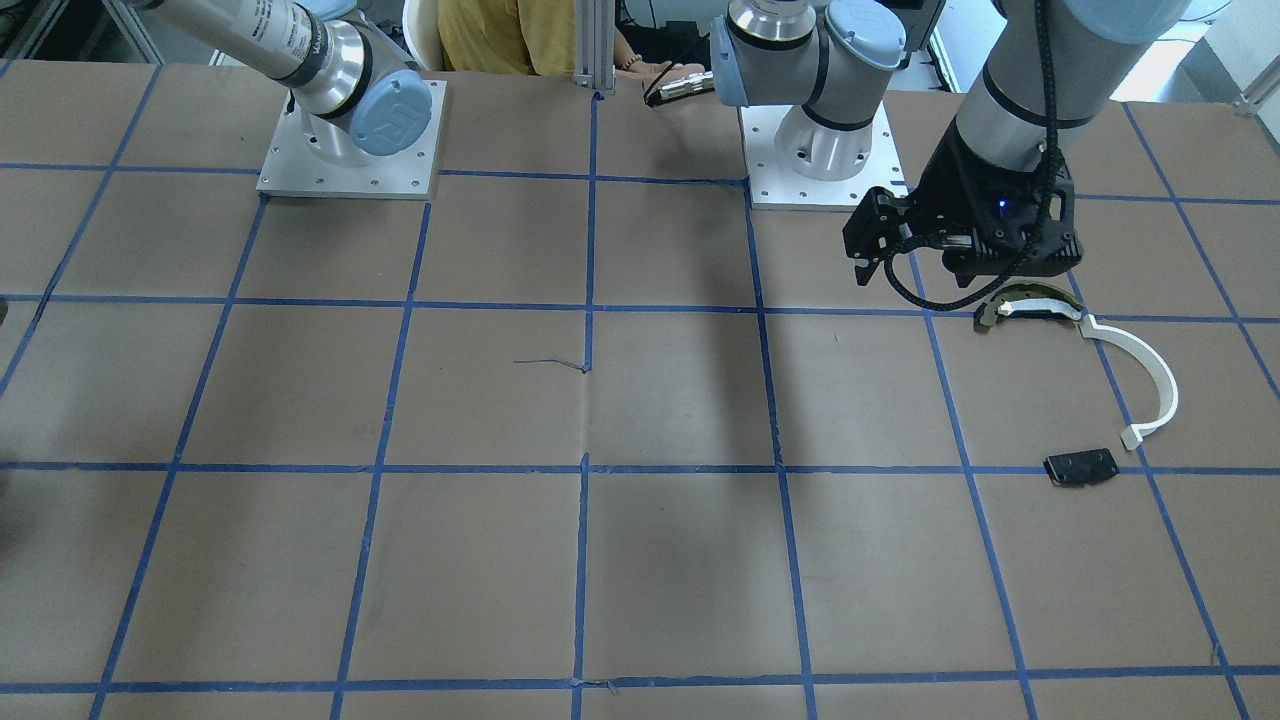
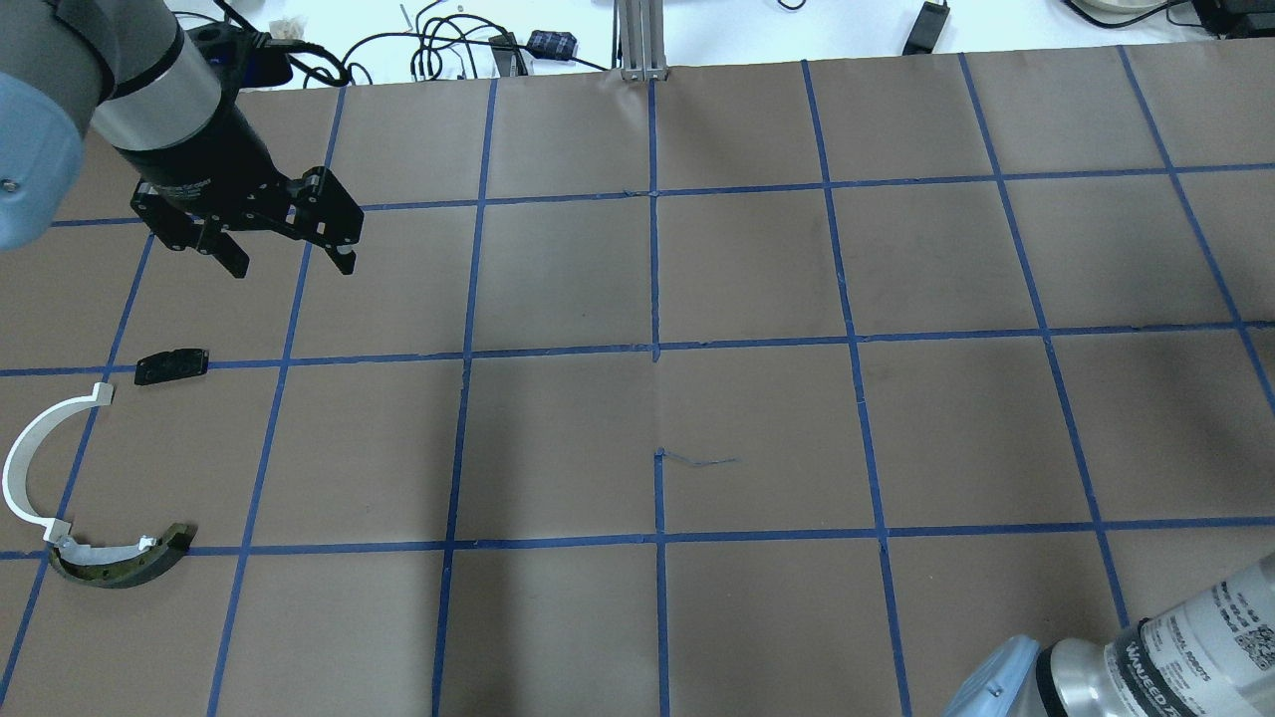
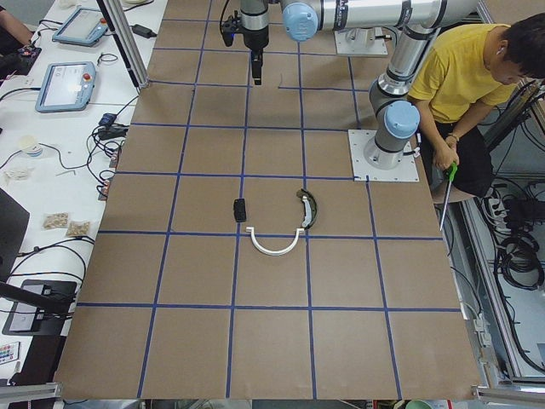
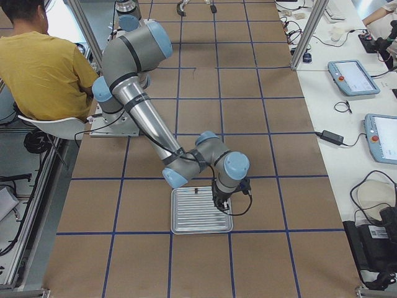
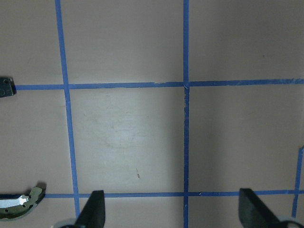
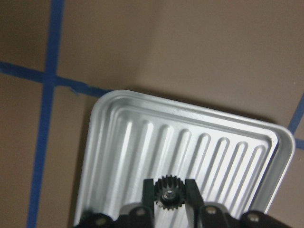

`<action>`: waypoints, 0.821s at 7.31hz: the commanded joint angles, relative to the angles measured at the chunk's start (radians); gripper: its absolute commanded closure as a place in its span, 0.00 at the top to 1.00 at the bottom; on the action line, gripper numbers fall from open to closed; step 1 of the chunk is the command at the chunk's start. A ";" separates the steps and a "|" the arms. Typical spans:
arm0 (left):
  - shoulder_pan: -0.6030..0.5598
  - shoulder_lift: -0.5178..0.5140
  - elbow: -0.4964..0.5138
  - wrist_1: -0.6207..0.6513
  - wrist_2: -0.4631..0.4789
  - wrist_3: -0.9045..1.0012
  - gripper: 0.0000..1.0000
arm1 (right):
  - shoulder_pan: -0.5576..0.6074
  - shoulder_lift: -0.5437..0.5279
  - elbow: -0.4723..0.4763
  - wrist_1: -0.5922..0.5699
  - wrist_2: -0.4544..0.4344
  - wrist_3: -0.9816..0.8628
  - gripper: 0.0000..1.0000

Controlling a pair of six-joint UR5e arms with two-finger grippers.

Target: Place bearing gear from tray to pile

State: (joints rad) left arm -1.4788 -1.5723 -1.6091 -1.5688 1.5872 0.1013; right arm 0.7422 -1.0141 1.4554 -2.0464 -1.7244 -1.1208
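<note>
A small dark bearing gear sits between the fingers of my right gripper, which is shut on it just over the ribbed silver tray. The tray also shows in the exterior right view with the right gripper at its right part. The pile lies far off on my left: a white arc strip, a dark olive curved piece and a flat black plate. My left gripper hangs open and empty beyond the black plate.
The brown table carries a blue tape grid. A person in a yellow shirt sits beside the arm bases. Tablets and cables lie on the side bench. In the front-facing view the left gripper hovers beside the olive piece.
</note>
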 commanded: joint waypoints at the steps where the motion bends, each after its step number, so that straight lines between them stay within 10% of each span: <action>1: 0.000 -0.002 0.000 0.001 0.000 0.000 1.00 | 0.222 -0.239 0.128 0.090 0.008 0.239 0.00; 3: 0.000 -0.002 0.000 0.001 0.000 0.000 1.00 | 0.565 -0.397 0.323 0.088 0.009 0.617 0.00; 6: 0.002 -0.003 0.000 0.000 0.000 0.002 1.00 | 1.049 -0.345 0.333 0.080 0.103 1.230 0.00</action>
State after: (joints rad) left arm -1.4778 -1.5740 -1.6092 -1.5681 1.5877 0.1016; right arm 1.5950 -1.3888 1.7872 -1.9588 -1.6484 -0.1053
